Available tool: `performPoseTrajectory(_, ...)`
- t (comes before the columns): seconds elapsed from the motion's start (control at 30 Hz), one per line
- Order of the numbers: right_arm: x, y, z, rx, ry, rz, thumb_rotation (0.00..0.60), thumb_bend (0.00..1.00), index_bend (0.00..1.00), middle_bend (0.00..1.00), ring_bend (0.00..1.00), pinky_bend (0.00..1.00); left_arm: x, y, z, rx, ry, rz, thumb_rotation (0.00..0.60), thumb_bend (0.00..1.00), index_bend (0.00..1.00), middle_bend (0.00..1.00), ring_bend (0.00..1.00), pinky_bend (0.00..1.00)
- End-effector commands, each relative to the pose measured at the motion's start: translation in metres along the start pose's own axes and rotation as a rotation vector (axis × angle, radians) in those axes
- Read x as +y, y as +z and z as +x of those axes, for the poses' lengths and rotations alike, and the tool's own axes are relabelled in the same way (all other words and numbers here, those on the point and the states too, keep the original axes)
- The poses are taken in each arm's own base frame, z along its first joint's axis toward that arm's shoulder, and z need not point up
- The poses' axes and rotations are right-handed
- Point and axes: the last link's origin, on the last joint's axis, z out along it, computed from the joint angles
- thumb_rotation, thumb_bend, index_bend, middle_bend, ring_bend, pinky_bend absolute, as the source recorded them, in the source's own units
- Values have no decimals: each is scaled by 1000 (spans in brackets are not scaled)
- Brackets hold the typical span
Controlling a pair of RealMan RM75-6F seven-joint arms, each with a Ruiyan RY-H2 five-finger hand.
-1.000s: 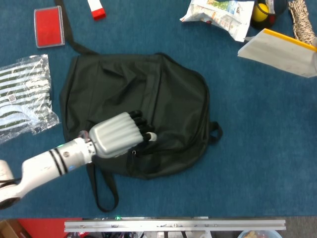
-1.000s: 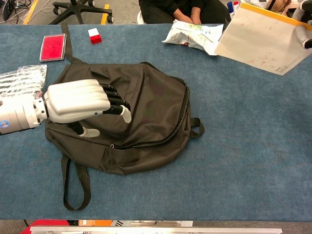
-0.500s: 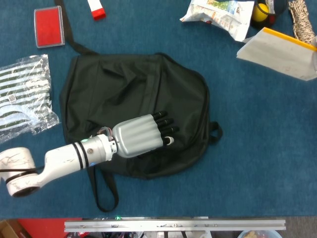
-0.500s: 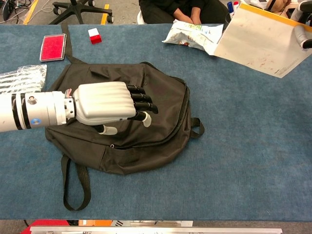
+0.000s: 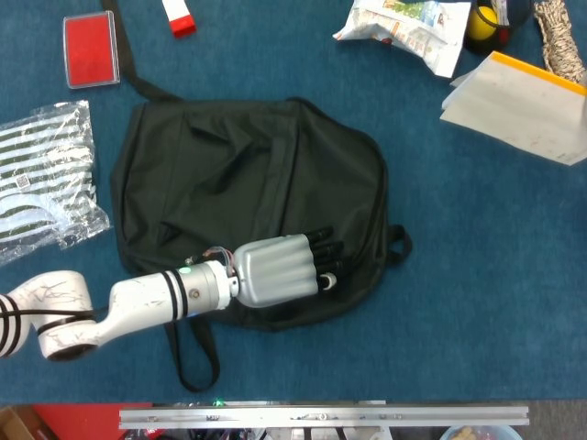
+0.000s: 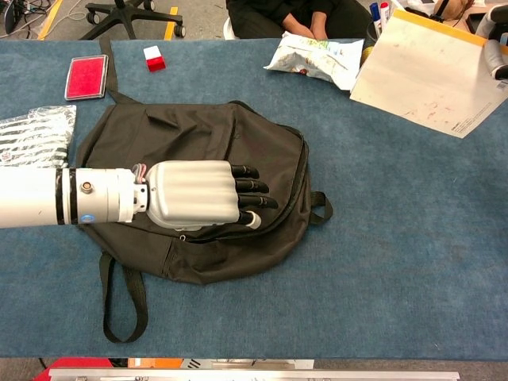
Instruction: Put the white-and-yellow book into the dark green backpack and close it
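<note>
**A:** Nearest the table edge?

**B:** A loop of the backpack strap [image 6: 123, 305] trailing off the near end of the dark green backpack [image 6: 198, 135]. The pack lies flat on the blue table [image 6: 397, 262].

**A:** Left hand?

**B:** The left hand [image 6: 202, 194] lies palm down on the near part of the pack, arm coming in from the pack's left. Fingertips [image 6: 255, 186] reach toward the zipper line along the pack's right edge. From the chest view the fingers are stretched out, close together. Whether they pinch anything underneath, cannot tell.

**A:** Head view agrees?

**B:** Yes. Same hand [image 5: 280, 270] low on the pack [image 5: 238, 165], dark fingers over the seam.

**A:** Further out?

**B:** Left of the pack, a clear striped packet [image 6: 32, 135]. Beyond the pack's far left corner, a red flat case [image 6: 86, 77] and a small red-and-white box [image 6: 153, 57].

**A:** The book?

**B:** The white-and-yellow book [image 6: 425, 67] sits well apart, beyond the pack to its far right, white face showing, yellow strip on its far edge. A crumpled snack bag [image 6: 313, 55] lies just left of it.

**A:** Right hand?

**B:** Only a pale bit of the right hand [image 6: 496, 57] at the frame edge, at the book's right side. It grips the book.
</note>
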Motion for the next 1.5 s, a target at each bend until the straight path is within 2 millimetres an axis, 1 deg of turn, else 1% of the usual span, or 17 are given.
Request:
performPoseTrajectory(0.03,1,-1,0,0,2,-2,600,571,753,608,549,627,5,6,3,-3,9,-15,600,215,229,73,91,132)
performPoseTrajectory(0.23,3,-2,0,1,5,-10,600,571,754,608,550,627,9,18,6,-11,33,-21,600,215,216,67,89,129)
performPoseTrajectory(0.57,7,-4,1,8,11,-19,600,571,757,608,551,627,3,33,-3,-59,48,23,600,214,213,63,89,129)
performPoseTrajectory(0.9,8,-5,1,9,13,-27,600,570,757,608,551,627,10,37,-4,-66,55,22,600,214,213,63,69,129)
performPoseTrajectory(1.13,11,-8,3,11,11,-38,600,570,757,608,551,627,16,34,-3,-69,64,16,600,214,213,63,68,129)
performPoseTrajectory(1.5,13,-10,4,13,8,-48,600,569,757,608,551,627,18,45,-8,-76,59,34,600,214,213,62,67,129)
